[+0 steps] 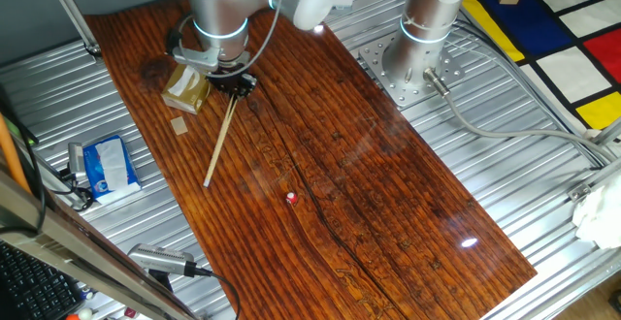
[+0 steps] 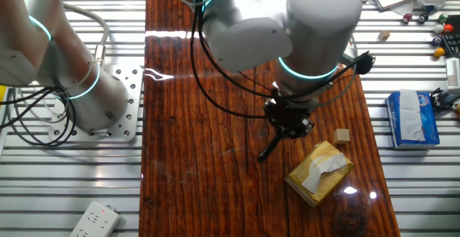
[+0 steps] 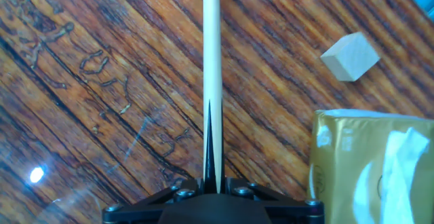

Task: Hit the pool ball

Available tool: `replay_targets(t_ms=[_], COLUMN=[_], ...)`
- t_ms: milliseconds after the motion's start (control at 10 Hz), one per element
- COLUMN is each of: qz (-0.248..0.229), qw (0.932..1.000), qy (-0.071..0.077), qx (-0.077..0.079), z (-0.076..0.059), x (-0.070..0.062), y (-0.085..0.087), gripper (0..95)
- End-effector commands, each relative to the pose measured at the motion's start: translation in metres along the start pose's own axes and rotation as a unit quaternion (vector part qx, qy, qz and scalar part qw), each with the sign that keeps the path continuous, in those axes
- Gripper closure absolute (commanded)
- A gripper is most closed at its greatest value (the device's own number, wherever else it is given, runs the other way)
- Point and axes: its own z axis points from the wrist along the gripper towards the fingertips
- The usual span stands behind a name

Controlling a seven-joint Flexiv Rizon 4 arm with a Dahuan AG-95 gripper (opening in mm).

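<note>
The pool ball [image 1: 291,199] is a tiny red ball with a white spot, lying on the wooden tabletop right of and below the stick's tip. My gripper [image 1: 233,83] is shut on the dark butt end of a thin wooden stick [image 1: 220,138], which slants down to the left with its tip on the table. In the hand view the stick [image 3: 211,61] runs straight up from the closed jaws of the gripper [image 3: 211,183]. In the other fixed view the gripper [image 2: 287,118] shows with the dark butt [image 2: 271,149]; the ball is hidden there.
A gold tissue pack [image 1: 185,88] lies just left of the gripper, also seen in the other views [image 2: 320,171] [image 3: 373,166]. A small tan wooden cube [image 1: 179,125] [image 3: 349,56] lies near it. A blue tissue pack [image 1: 107,164] sits left of the wooden board.
</note>
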Motion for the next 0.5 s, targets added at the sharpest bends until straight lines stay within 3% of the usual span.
replay_targets(t_ms=[100, 500], qz=[-0.031, -0.099], qw=[0.9995, 0.9948], qy=[0.007, 0.017], qx=[-0.004, -0.017], z=[-0.0048, -0.0097], x=[-0.0013, -0.0008], y=[-0.0053, -0.0102], gripper=[95.0, 95.0])
